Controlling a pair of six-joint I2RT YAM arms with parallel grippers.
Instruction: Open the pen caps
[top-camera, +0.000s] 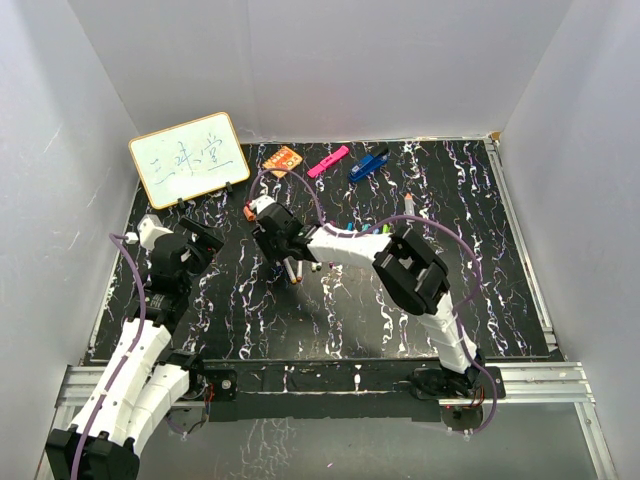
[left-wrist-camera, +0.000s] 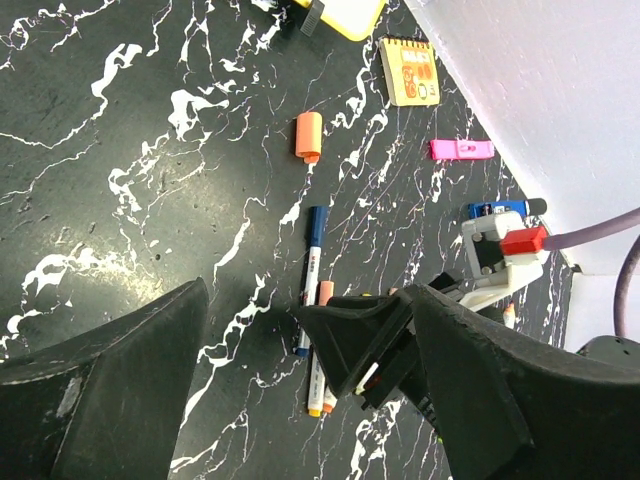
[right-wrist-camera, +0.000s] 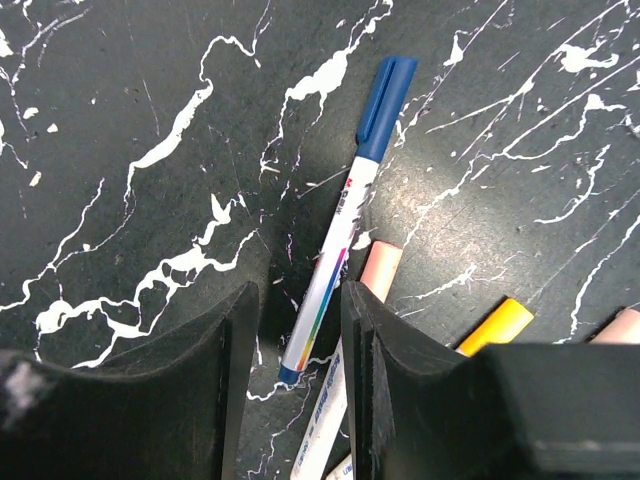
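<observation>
three white walls (top-camera: 350, 60), black marbled table (top-camera: 330, 320); left pincer (top-camera: 198, 243) released, right pincer (right-wrist-camera: 298, 295) loosely straddling pen (right-wrist-camera: 345, 215).

Bright, even overhead light leaves only soft shadows on the black, white-veined tabletop (top-camera: 340, 320). Wrist views are sharp on it, but their nearest foreground is blurred.
</observation>
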